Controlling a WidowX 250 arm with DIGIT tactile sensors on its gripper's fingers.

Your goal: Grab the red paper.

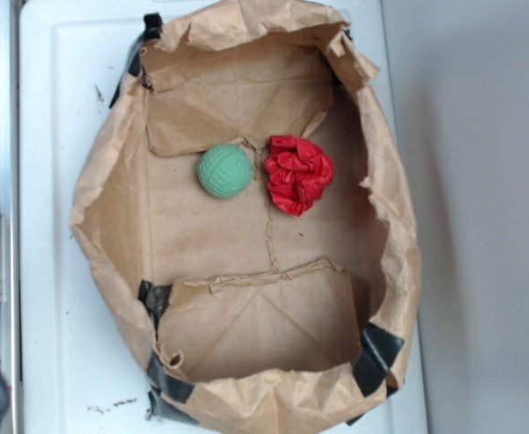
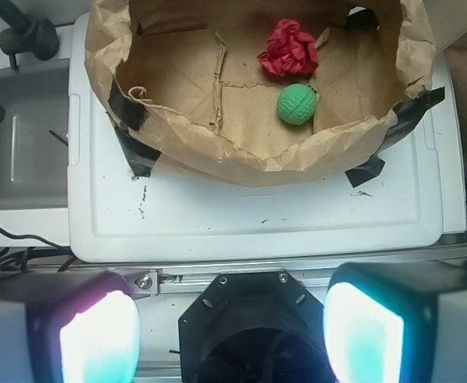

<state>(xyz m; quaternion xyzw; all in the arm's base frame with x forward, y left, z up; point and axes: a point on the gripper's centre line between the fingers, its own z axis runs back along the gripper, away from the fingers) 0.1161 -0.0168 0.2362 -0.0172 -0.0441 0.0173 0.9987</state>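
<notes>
The gripper (image 2: 231,331) was held open and empty, short of the white lid (image 2: 249,215). Beyond it, inside the taped brown paper bag (image 2: 209,136), the green ball (image 2: 298,104) was seen, with the red paper (image 2: 289,49) just behind it.

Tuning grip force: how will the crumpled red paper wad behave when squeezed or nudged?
The crumpled red paper wad is probably light and will compress, given its loose folds. Its irregular shape suggests sliding rather than rolling, unlike the round green textured ball beside it. The open hand may need to close far.
</notes>
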